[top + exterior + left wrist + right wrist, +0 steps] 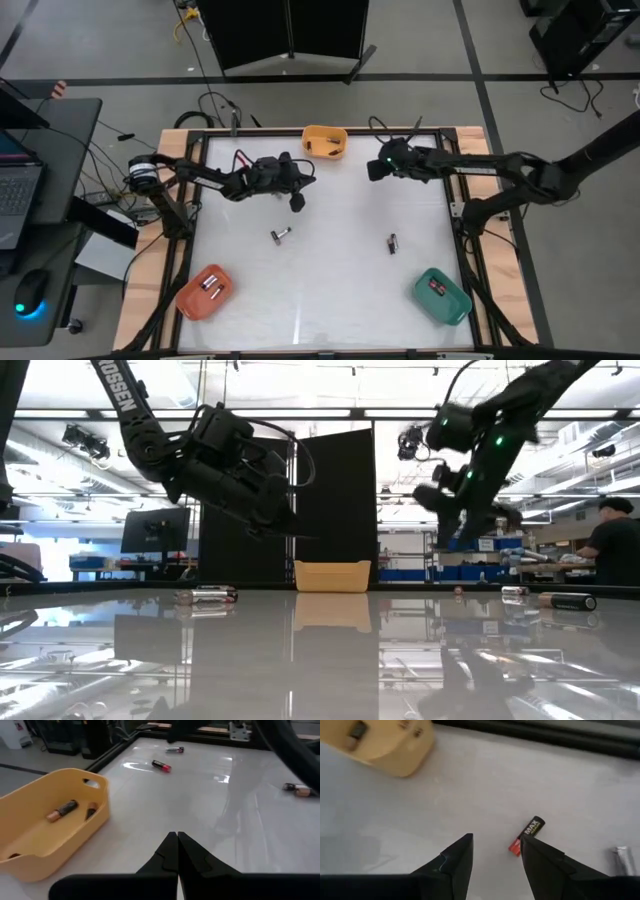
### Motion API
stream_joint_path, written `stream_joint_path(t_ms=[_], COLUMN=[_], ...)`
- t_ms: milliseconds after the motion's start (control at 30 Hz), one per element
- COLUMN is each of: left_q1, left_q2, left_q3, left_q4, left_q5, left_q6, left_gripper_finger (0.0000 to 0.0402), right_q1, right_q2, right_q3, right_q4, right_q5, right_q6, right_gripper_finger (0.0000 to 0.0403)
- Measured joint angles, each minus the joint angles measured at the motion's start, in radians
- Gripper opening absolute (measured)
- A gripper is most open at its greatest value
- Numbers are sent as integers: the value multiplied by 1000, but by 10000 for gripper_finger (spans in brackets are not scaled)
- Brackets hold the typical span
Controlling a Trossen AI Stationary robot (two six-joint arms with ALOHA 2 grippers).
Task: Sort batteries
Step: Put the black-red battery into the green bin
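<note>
Loose batteries lie flat on the white table: a pair [280, 235] left of centre and one [392, 242] right of centre. The right wrist view shows a black-and-red battery [526, 836] and a silver one [622, 860]. My left gripper [297, 203] [177, 840] hangs shut above the table, near the yellow bin [325, 141] [50, 820], with nothing between its fingers. My right gripper [372, 172] [495, 840] hovers open on the bin's right side, above the table, holding nothing. The black-and-red battery shows just beside one of its fingers.
The yellow bin at the far edge holds batteries [62, 810]. An orange bin [205, 291] at the near left and a green bin [442, 295] at the near right each hold batteries. A person [610, 550] stands in the room behind.
</note>
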Motion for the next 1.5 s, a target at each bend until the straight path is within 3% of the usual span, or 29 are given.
stream_joint_path(t_ms=[433,967,1500], left_q1=[13,13,11], left_q2=[0,0,0], left_q3=[0,0,0], left_q4=[1,3,-3], left_q5=[1,3,5], left_q6=[-12,-12,-35], left_gripper_finger=[3,4,4], right_q1=[-52,-106,-106], right_q2=[186,188,188], right_q3=[0,-6,-135], right_q4=[30,62,214], right_q5=[2,45,52], right_q6=[149,162,171], right_gripper_finger=[177,172,159])
